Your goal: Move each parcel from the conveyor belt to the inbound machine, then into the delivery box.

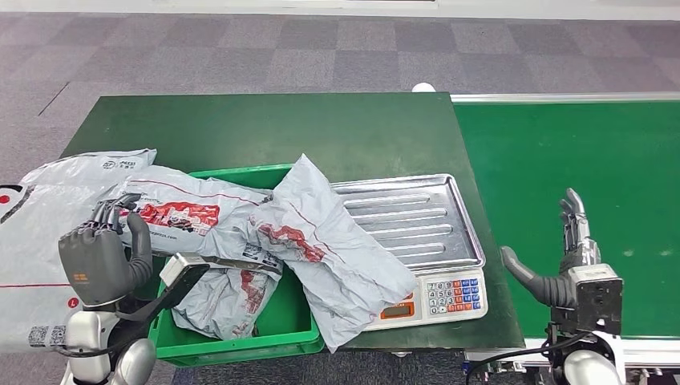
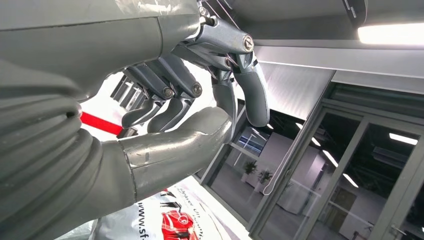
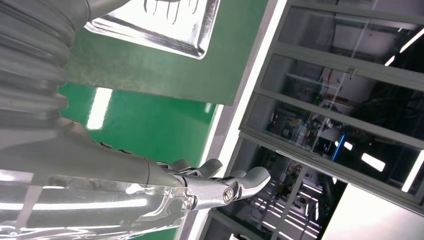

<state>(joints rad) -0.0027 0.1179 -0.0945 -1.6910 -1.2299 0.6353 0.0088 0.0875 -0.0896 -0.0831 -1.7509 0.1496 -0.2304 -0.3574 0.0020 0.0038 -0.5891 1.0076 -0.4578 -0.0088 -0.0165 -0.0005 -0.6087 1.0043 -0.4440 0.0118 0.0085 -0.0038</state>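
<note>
Head view: the green bin (image 1: pixel 295 325) holds grey parcels (image 1: pixel 208 241), one parcel (image 1: pixel 337 249) draped from it onto the scale tray (image 1: pixel 425 216). Left hand (image 1: pixel 104 249) rests at the parcels, fingers loosely curled, holding nothing. Right hand (image 1: pixel 573 257) hovers spread and empty over the conveyor belt (image 1: pixel 561 160); right wrist view adds the tray's corner (image 3: pixel 195 45).

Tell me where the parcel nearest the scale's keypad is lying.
In the head view, the grey parcel lies centre-frame, draped across the green bin's right rim and the left side of the scale.

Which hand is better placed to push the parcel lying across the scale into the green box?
Probably the right hand: it is on the scale's side, and can push that parcel left into the box. The right hand hovers open over the belt.
</note>
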